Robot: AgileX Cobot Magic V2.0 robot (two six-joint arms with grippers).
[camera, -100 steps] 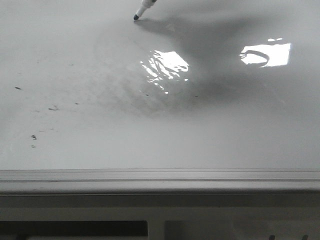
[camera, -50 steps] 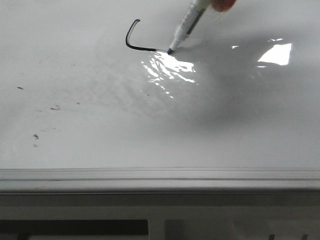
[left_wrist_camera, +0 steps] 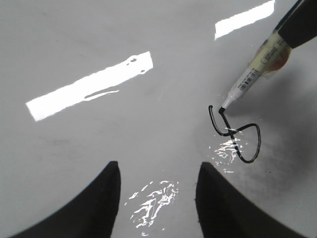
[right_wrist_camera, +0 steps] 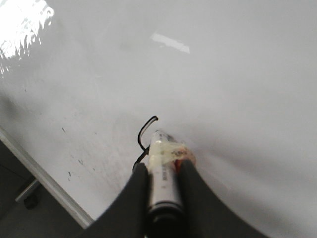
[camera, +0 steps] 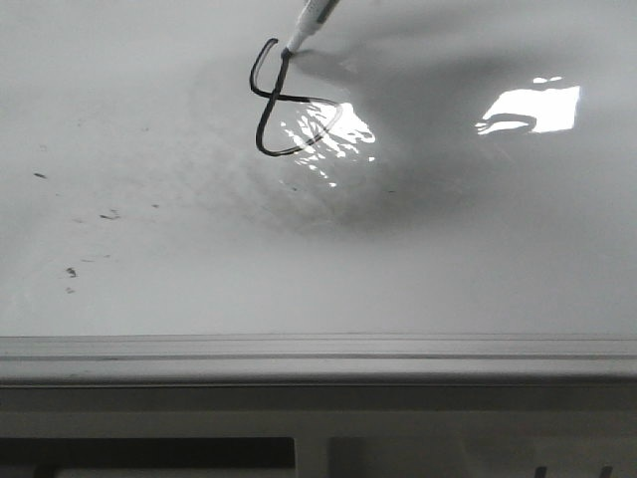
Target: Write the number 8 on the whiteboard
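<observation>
Gripping marker [right_wrist_camera: 163, 183], right hand [right_wrist_camera: 161, 186] just above number 8 [camera: 291, 103], left hand [left_wrist_camera: 157, 203] released.

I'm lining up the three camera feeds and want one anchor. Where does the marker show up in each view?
Front view: the marker enters from the top edge, left of centre, tip on the number 8.
Left wrist view: upper right, slanting down to the figure's upper loop.
Right wrist view: bottom centre, clamped in the right gripper, hiding most of the figure.
Shared landmark: the number 8 on the whiteboard.
</observation>
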